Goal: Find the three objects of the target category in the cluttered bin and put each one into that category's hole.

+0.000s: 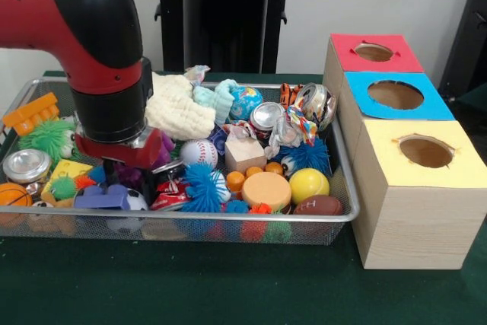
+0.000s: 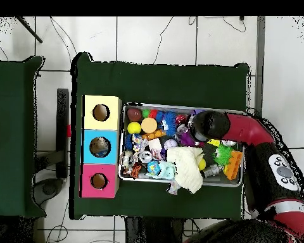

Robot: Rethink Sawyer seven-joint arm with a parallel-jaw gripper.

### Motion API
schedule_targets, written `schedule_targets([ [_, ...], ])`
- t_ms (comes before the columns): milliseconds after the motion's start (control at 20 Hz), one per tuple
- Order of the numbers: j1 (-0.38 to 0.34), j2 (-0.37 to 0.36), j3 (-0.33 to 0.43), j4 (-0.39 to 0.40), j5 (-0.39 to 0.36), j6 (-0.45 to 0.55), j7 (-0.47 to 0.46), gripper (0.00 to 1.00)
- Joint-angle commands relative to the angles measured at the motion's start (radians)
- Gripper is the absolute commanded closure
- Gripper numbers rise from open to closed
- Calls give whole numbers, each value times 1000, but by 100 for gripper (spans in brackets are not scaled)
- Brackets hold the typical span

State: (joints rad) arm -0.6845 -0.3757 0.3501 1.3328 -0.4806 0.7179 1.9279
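Nearest me, the wire bin (image 1: 335, 217) sits on the green surface (image 1: 190, 287), crammed with toys. The jaws (image 1: 120, 176) sink into its left clutter; I cannot tell their state. Right: 3 boxes, yellow (image 1: 423, 151), blue (image 1: 396, 95), red (image 1: 374, 52) farthest.

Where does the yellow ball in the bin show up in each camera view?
Front view: the yellow ball lies near the bin's front right corner, between the orange disc and the brown football.
Overhead view: the yellow ball sits at the bin's upper left, next to the yellow-topped box.
Shared landmark: the yellow-topped box, the box closest to the ball in both views.
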Motion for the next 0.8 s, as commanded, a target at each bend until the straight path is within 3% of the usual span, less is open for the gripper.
schedule_targets([
  [50,126,29,-30,204,16,-158,231,0],
  [250,179,14,-68,244,57,-215,300,0],
  [500,219,31,-104,265,88,-286,314,0],
  [800,236,36,-122,313,145,-297,315,0],
])
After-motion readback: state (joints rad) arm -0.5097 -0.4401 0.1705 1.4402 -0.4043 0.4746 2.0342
